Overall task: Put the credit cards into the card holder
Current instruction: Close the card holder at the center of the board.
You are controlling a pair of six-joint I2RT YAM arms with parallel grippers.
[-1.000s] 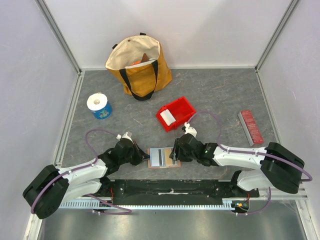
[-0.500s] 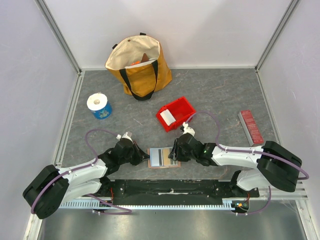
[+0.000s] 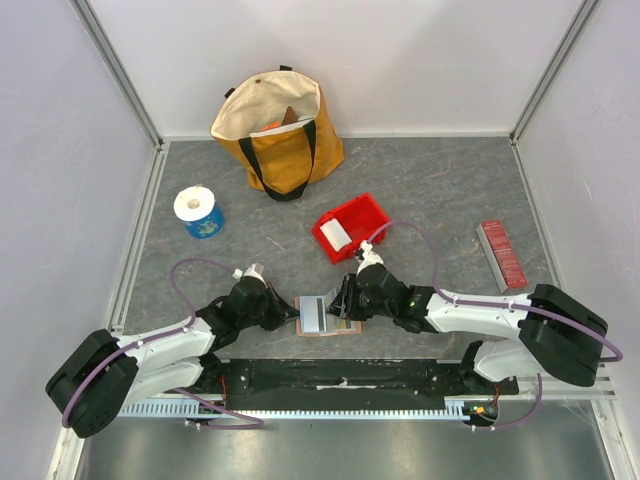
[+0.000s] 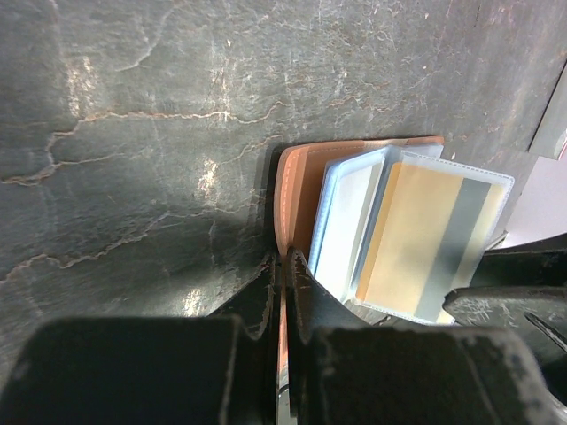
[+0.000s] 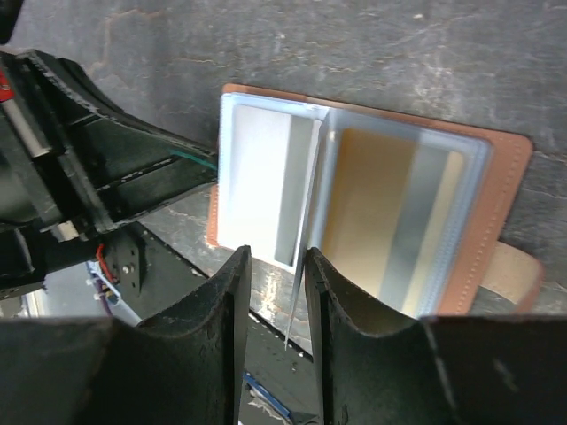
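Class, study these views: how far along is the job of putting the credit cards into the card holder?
Done: a yellowish card and a white card sit in clear sleeves of the open card holder.
In hand: the left hand pinches its leather edge, and the right hand, open, straddles a thin sheet edge.
Left: a white piece, possibly a card, lies in the red bin.

— What is different now?
— The right gripper (image 3: 341, 300) is more to the left, over the right half of the card holder (image 3: 312, 314).
— And its jaws?
— They stand closer together than before. From above, the arm now covers most of the yellowish card (image 5: 372, 208).
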